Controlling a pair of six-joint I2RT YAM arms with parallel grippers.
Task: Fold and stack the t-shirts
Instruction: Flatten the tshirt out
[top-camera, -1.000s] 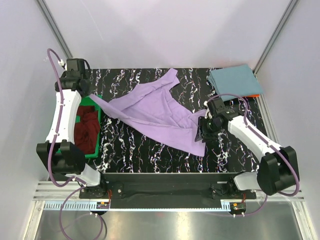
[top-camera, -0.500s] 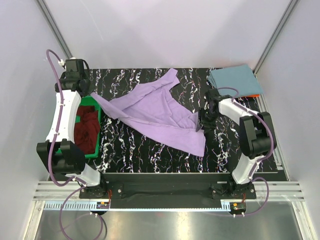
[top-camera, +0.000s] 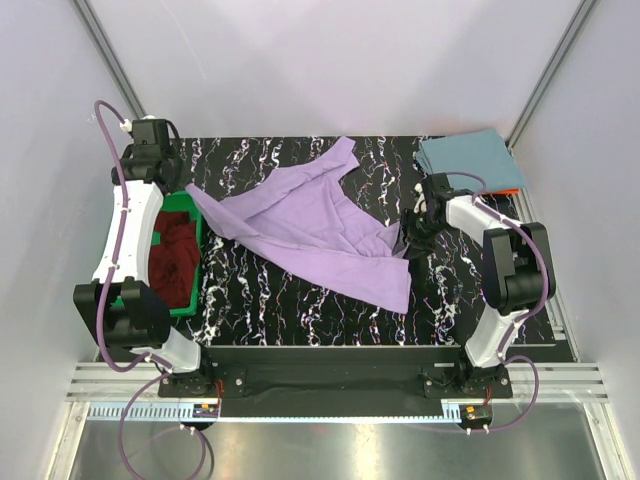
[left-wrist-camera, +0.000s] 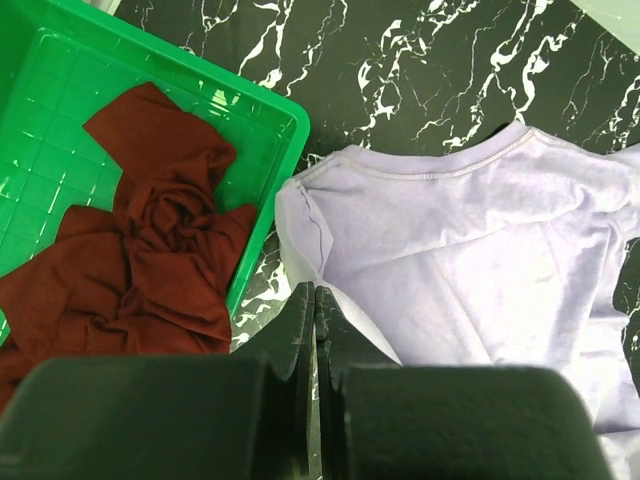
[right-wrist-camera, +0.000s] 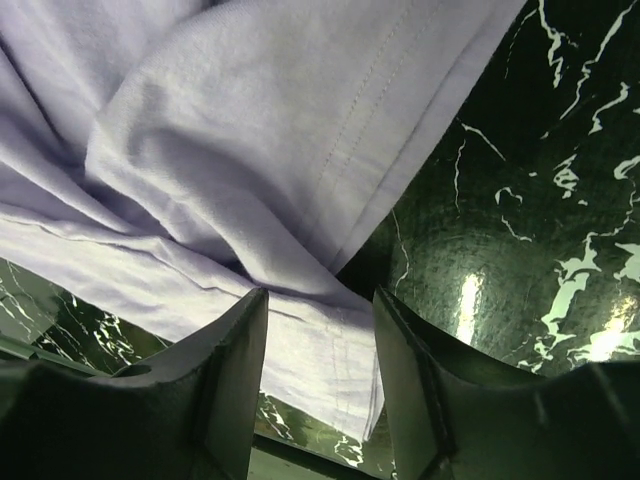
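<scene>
Just changed: the right end effector (right-wrist-camera: 320, 310) has let its jaws widen and has drawn toward the far side of the table (top-camera: 300, 310). Its arm has reached out away from its base.
Right end effector: jaws partly apart, straddling a rumpled ridge of hem on the lavender t-shirt (top-camera: 300, 225). As far as the wrist view shows, the cloth between them is not pinched.
Left end effector (left-wrist-camera: 314, 295): fingers pressed together, the lavender shirt's left corner held between them. It holds that corner up, just beside the green tray (left-wrist-camera: 60, 70).
Lavender t-shirt: mid-table, spread out but skewed, with its right edge doubled over.
Teal t-shirt (top-camera: 468, 160): folded, at the far right corner.
Maroon t-shirt (left-wrist-camera: 150, 250): bunched in the tray, unfolded.
Meaning for task: this reads as an approach to a grasp on the hem. The lavender shirt is held up by its left corner, not yet folded. I judge one shirt of three done.
Next need: smooth the right hem before any fold, or the crease will likely run crooked.
</scene>
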